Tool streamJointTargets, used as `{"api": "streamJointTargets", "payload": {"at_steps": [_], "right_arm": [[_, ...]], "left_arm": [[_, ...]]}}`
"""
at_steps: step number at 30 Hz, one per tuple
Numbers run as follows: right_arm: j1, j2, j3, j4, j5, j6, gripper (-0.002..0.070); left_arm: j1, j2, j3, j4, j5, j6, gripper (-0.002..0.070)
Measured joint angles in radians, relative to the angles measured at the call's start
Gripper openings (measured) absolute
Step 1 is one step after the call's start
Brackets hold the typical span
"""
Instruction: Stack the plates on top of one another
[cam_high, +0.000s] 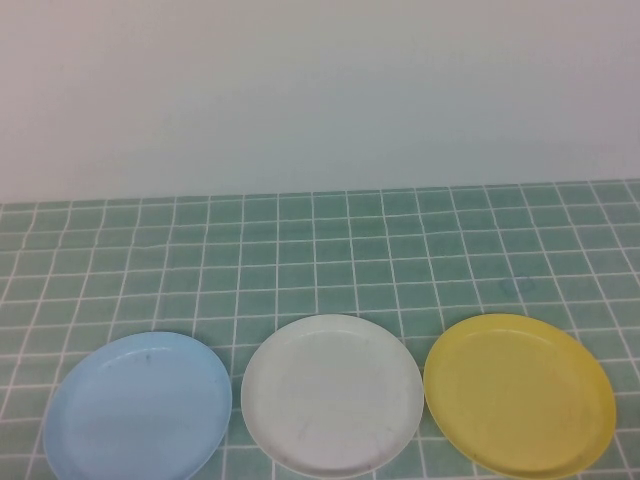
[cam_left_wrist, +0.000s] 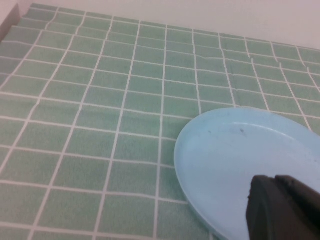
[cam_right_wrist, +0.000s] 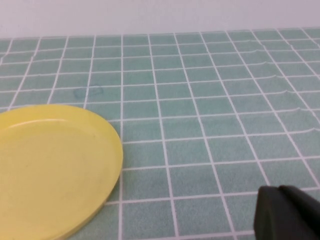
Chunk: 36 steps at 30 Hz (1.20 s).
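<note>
Plates are laid in a row along the near edge of the green tiled desk (cam_high: 330, 240): the light blue plate (cam_high: 138, 408) on the robot's left, the white plate (cam_high: 332, 393) in the middle and the yellow plate (cam_high: 519, 392) on the right, each close beside its neighbour but none overlapping, so no stacking has been done yet. Neither arm is shown in the high view. A dark part of the left tool (cam_left_wrist: 285, 210) is seen only in the left wrist view, above the near part of the light blue plate; a dark part of the right tool (cam_right_wrist: 287, 212) is seen only in the right wrist view, over bare tiles beside the yellow plate. Both tools are closed, though only a dark edge of each is caught. Trouble is judged most likely at the pickup: the rims are low and lie flat on the desk, so a plate could be pushed along the tiles rather than lifted, and a shoved plate could knock its close neighbour out of line. A thin rim pinched at one side could also let the plate tilt and slip when raised. The whole row is given only by the high view; the white plate is missed by both wrist views.
</note>
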Motion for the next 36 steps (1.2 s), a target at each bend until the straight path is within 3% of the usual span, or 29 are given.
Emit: {"api": "streamJointTargets", "payload": {"at_steps": [36], "right_arm": [[0.076, 0.000, 0.000, 0.000, 0.000, 0.000, -0.0002]], "left_arm": [[-0.027, 0.000, 0.000, 0.000, 0.000, 0.000, 0.0000]]}}
